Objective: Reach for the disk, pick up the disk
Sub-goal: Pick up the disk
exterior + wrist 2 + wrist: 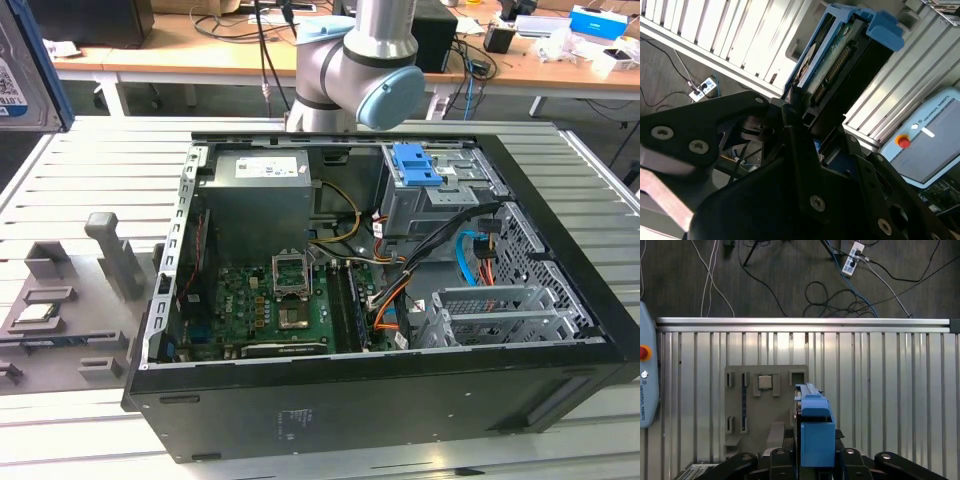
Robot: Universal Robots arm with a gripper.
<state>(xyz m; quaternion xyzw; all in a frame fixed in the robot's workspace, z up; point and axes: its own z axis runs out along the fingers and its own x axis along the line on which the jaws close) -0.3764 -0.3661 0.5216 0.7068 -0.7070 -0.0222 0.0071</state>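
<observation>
Pinching the flat silver-grey disk (832,62) in its blue plastic frame, the black claw (799,112) holds it up; pick-up looks done, firm hold needed.

Black jaws appear clamped on the disk (827,70), held tilted before the slatted table (715,35)

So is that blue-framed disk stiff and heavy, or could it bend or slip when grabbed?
Probably stiff: the disk is a flat slab in a blue carrier rail and shows no sag in the gripper. Likely heavy for its size if the casing is metal. The exposed connector looks delicate, so knocks could harm it.
</observation>
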